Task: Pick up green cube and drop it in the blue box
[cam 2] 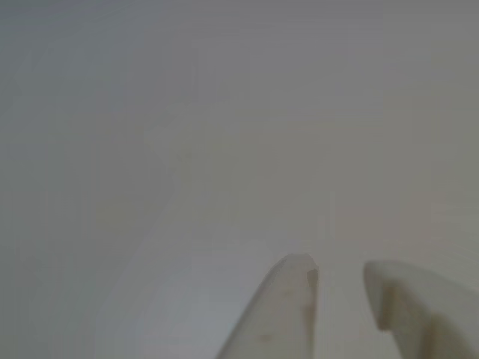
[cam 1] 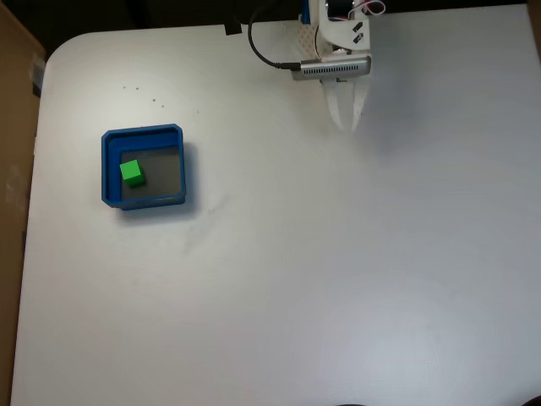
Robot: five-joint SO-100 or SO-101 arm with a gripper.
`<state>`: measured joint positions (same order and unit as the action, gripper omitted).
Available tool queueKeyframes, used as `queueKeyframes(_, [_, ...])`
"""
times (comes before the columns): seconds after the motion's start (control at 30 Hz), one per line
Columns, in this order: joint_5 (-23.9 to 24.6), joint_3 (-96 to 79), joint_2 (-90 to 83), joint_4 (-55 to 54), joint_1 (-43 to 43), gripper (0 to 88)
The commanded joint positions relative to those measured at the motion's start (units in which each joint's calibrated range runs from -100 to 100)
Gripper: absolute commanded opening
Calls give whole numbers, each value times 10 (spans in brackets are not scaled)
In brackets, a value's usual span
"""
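**Green cube lying in the blue box, arm well away**

The green cube (cam 1: 132,173) sits on the grey floor of the blue box (cam 1: 111,169), toward the box's left wall in the fixed view, seemingly just clear of it — the view is too small to be sure. The box rests on the white table (cam 1: 296,271), left of centre. Well apart from it, near the table's top edge, hangs the white gripper (cam 1: 346,124), tips pointing down the picture. In the other view its two fingers (cam 2: 288,299) stand slightly apart — nothing between them — over bare table.
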<state>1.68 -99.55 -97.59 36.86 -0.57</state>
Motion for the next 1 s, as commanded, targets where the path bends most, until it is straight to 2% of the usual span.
queueKeyframes(0.0, [-2,-2,-9,-8,19,18])
queueKeyframes(0.43, [-2,-2,-9,-8,48,18])
queueKeyframes(0.97, [1,-1,-8,-8,43,20])
